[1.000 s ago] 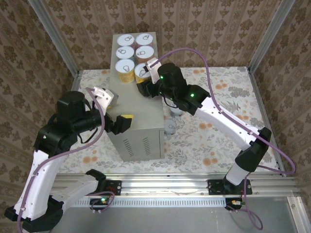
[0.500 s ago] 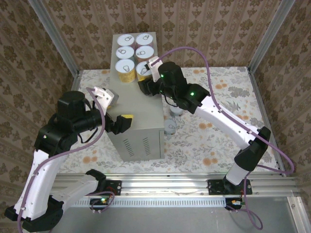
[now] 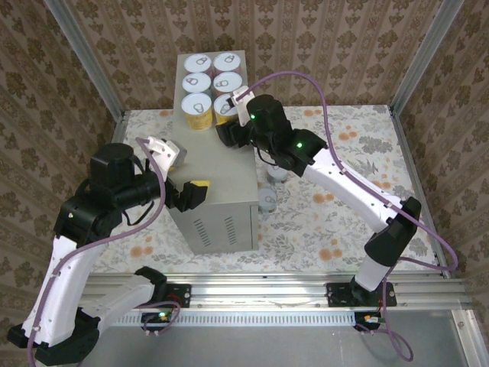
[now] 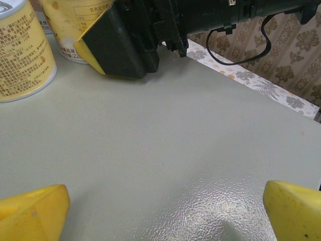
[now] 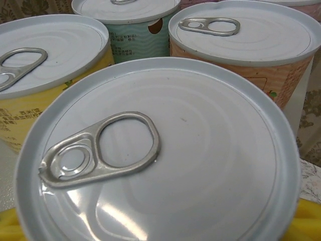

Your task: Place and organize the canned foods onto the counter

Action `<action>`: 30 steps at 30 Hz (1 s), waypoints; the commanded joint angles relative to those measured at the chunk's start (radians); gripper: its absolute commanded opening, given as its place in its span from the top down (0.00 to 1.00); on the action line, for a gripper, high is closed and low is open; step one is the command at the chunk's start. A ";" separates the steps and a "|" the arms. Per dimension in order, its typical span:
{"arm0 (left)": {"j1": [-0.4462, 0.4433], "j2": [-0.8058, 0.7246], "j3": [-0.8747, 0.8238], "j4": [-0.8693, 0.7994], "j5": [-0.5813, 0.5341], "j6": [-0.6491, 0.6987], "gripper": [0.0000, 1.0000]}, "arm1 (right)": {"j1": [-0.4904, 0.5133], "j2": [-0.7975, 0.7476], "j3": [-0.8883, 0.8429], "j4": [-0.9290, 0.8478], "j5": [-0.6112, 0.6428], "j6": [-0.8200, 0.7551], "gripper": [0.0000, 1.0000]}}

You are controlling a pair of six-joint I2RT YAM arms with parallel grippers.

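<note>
Six cans (image 3: 195, 82) stand in rows at the far end of the surface (image 3: 221, 180). The right gripper (image 3: 231, 120) is around the near right can (image 5: 200, 165); squeezing or loose, I cannot tell. The left gripper (image 3: 179, 171) is spread wide over the surface's left side.

Can lids (image 5: 200, 165): white | near-left label (image 5: 15, 120): yellow | far label (image 5: 135, 37): teal | right label (image 5: 251, 75): seemingly salmon-pink | tabletop (image 4: 175, 130): plain grey-beige | fingers (image 4: 30, 211): yellow | floor (image 3: 328, 222): cream floral

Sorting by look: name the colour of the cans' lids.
White lids, with silver pull tabs; clearest in the right wrist view.
</note>
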 commanded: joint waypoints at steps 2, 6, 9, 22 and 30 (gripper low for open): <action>-0.005 -0.008 0.001 0.016 -0.010 0.023 0.00 | -0.006 0.029 0.003 -0.088 0.033 -0.020 0.20; -0.005 -0.009 0.001 0.018 -0.012 0.023 0.00 | -0.003 0.003 -0.016 -0.094 0.053 -0.020 0.13; -0.005 -0.009 0.002 0.018 -0.012 0.021 0.00 | -0.003 -0.030 -0.052 -0.086 0.071 -0.018 0.11; -0.005 -0.014 0.007 0.004 -0.013 0.005 0.00 | -0.002 -0.193 -0.268 -0.049 0.084 0.009 0.06; -0.002 -0.019 0.007 0.002 -0.027 0.008 0.00 | -0.003 -0.236 -0.322 -0.066 0.095 0.017 0.03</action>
